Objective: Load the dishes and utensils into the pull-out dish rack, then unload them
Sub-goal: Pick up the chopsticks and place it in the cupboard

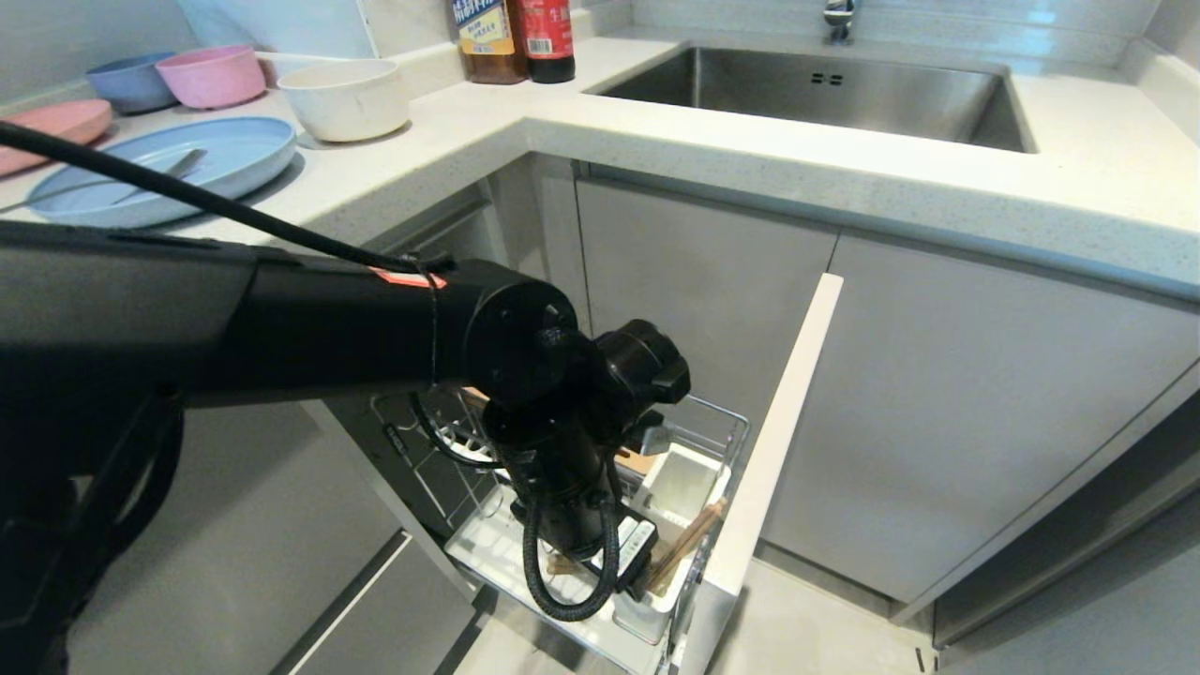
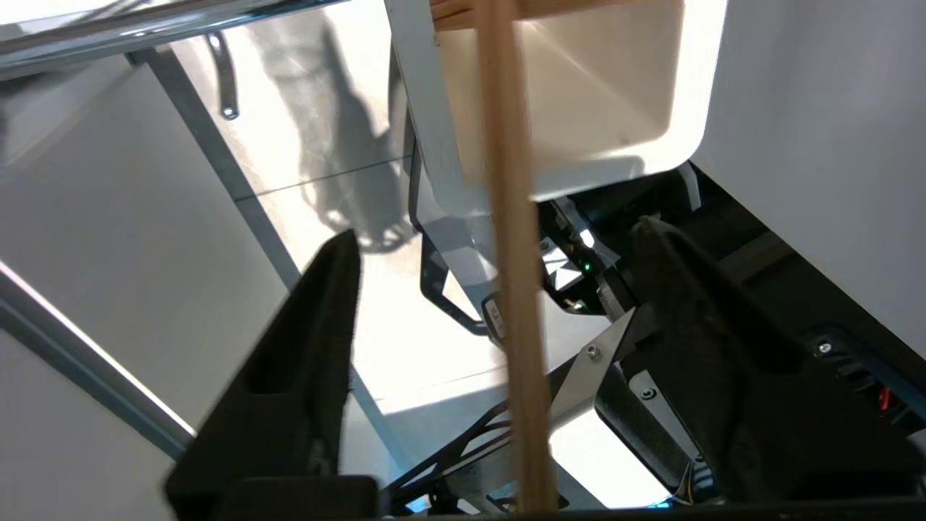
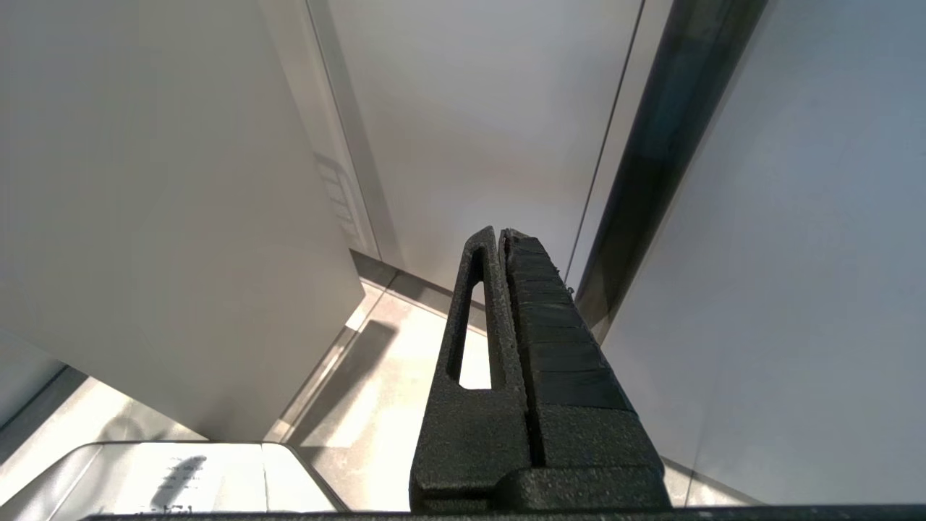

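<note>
I have the left gripper [image 2: 499, 246] over the white plastic utensil holder [image 1: 677, 487], fingers spread wide, clear of the slim light-wood chopsticks [image 2: 515, 289] standing inside it.

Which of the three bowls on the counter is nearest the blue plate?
The off-white bowl, just behind the light-blue plate. The pink bowl and the blue bowl stand farther back, toward the wall.

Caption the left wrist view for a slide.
Left pincer open around a wooden chopstick leaning out of the white utensil holder in the pull-out rack.
</note>
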